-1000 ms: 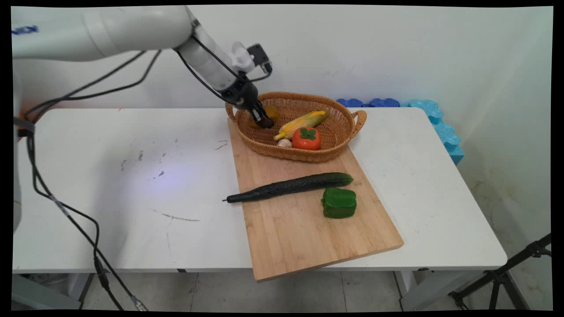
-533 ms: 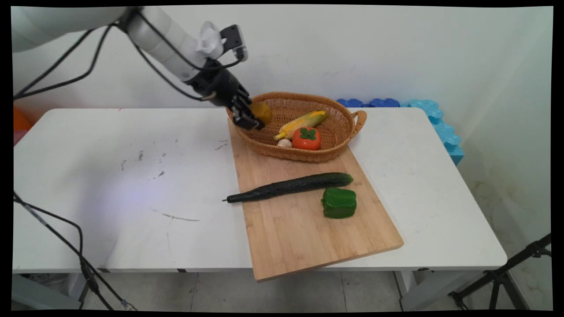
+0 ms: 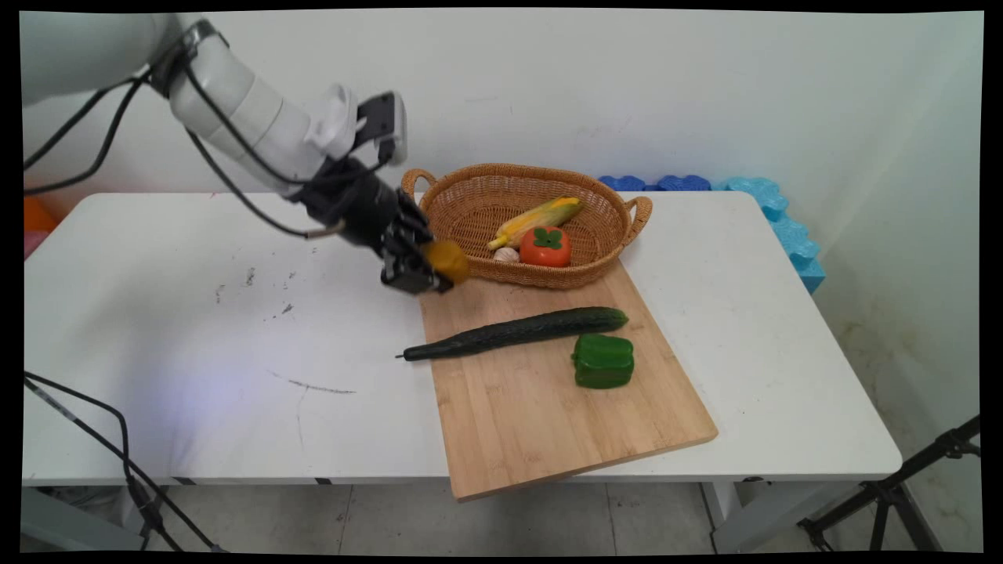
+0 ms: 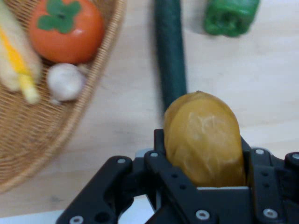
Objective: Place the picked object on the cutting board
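The black two-finger end effector point(image 3: 423, 274) is clamping a rounded yellow-brown potato-like vegetable point(image 4: 203, 137), its fingers pressing on either side of it. In the main view the held piece point(image 3: 448, 261) is hanging in the air just off the left handle end of the oval woven wicker basket point(image 3: 470, 235), over the back left corner of the rectangular light wooden cutting board point(image 3: 541, 407), which is lying on the white worktop point(image 3: 196, 345).

Taking the basket as landmark: it is sitting on the far end of the board, and inside it three things are lying close together, namely one yellow ear of corn with a pale husk point(image 3: 537, 219), one orange-red persimmon with a green leafy cap point(image 3: 546, 246) and one small white garlic bulb point(image 3: 506, 254). In the hand view the persimmon point(image 4: 65, 30), the garlic point(image 4: 65, 81) and the corn point(image 4: 16, 58) are showing inside the basket's rim point(image 4: 100, 77).

In front of the basket, one long dark green cucumber point(image 3: 517, 333) is lying across the board, its thin tip reaching past the board's left edge onto the worktop. Nearer the viewer than the cucumber and towards its right end, one blocky green bell pepper point(image 3: 602, 360) is resting on the board. Between the held vegetable and the cucumber, bare board is showing. Behind the basket to its right, blue foam pieces point(image 3: 772, 211) are leaning along the wall.
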